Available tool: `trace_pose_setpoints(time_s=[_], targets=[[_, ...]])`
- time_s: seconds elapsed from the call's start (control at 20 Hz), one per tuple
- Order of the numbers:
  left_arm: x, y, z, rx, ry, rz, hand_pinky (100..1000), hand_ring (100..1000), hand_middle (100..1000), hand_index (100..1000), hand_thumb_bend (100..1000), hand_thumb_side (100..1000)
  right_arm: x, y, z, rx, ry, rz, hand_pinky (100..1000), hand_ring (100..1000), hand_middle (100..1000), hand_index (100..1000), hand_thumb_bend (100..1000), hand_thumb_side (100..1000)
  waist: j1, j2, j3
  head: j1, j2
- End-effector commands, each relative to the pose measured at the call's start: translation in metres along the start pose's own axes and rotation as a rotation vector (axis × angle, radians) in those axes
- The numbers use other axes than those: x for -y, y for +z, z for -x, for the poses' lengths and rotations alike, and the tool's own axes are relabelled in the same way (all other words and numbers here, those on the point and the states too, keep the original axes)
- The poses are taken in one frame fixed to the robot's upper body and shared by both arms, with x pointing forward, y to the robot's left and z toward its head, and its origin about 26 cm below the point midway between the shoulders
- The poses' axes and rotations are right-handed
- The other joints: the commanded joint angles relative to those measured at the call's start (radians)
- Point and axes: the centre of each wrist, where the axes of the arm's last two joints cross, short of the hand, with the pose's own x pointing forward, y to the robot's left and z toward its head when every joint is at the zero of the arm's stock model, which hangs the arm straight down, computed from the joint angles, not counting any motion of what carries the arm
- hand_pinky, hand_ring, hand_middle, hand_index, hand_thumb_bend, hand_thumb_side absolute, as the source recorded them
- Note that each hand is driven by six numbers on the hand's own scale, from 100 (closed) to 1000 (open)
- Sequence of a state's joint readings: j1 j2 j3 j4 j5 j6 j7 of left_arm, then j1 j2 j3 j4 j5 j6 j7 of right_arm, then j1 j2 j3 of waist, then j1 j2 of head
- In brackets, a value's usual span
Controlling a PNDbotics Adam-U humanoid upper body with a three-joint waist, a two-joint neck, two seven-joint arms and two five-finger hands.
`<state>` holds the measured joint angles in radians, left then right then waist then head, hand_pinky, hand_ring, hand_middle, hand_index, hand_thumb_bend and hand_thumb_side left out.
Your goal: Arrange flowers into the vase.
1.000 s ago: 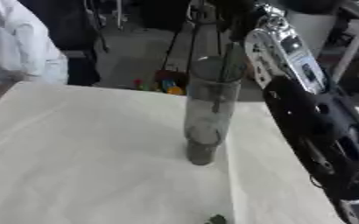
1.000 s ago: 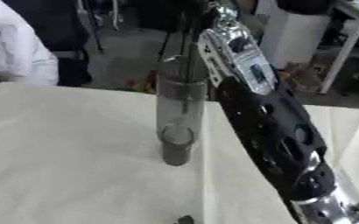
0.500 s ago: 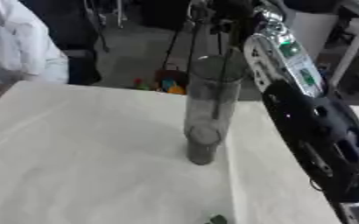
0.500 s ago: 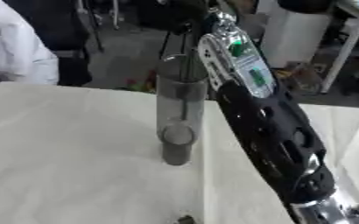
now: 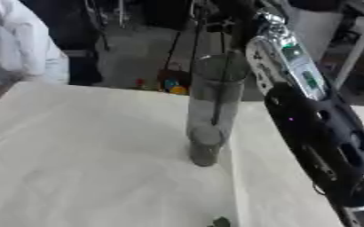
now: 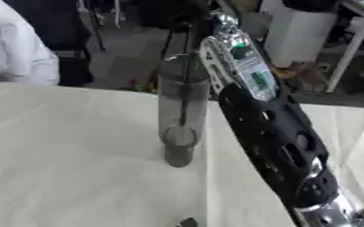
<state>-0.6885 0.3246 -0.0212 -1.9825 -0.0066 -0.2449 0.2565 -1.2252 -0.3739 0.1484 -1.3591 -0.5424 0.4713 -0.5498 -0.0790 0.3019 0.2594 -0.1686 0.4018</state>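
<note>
A tall clear vase (image 5: 210, 111) stands upright near the middle of the surface (image 5: 84, 155), which is covered with a pale cloth. The vase has a darker, thicker base that rests on the cloth. Inside it a thin dark stem (image 5: 220, 95) runs down from above the rim and ends partway down the glass, above the base.

My right arm (image 6: 271, 133) comes in from the lower right and stretches up and away past the vase, just beside it on its right. It is black with a silver section near the wrist that carries green markings. My right hand (image 5: 243, 11) sits above the mouth of the vase at the top of the view; it is dark against a dark background, so I cannot tell whether its fingers are curled on the stem or spread apart.

A small dark green scrap (image 5: 220, 221) lies on the cloth at the near edge, well apart from the vase.

At the far left edge a person's white sleeve (image 5: 29, 48) shows beside the surface, not touching the vase.
</note>
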Motion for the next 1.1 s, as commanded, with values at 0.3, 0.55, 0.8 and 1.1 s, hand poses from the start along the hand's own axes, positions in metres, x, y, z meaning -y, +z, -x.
trace_pose_setpoints(time_s=[0.3,0.55,0.8,1.1], targets=[[0.0022,-0.0063,-0.0065,0.031,0.012,0.007,901,995,908,1000,168,1000,0.0047,-0.0004,-0.0101,0.06,0.034,-0.002,509,424,100,100,505,475,0.008,-0.019,-0.005,0.005,-0.015],[0.0022,-0.0062,-0.0064,0.03,0.013,0.006,901,995,909,1000,167,1000,0.0066,-0.0008,-0.0091,0.07,0.067,0.004,518,437,212,100,504,483,0.008,-0.02,-0.007,0.008,-0.015],[0.0024,-0.0057,-0.0062,0.028,0.015,0.005,902,995,909,1000,164,1000,0.0078,-0.0004,-0.0088,0.08,0.097,-0.005,566,465,306,100,507,490,0.009,-0.019,-0.01,0.009,-0.016],[0.0026,-0.0057,-0.0062,0.027,0.017,0.005,903,996,909,1000,162,1000,0.0093,-0.0002,-0.0073,0.086,0.125,-0.038,708,503,329,100,513,499,0.011,-0.019,-0.011,0.01,-0.018]])
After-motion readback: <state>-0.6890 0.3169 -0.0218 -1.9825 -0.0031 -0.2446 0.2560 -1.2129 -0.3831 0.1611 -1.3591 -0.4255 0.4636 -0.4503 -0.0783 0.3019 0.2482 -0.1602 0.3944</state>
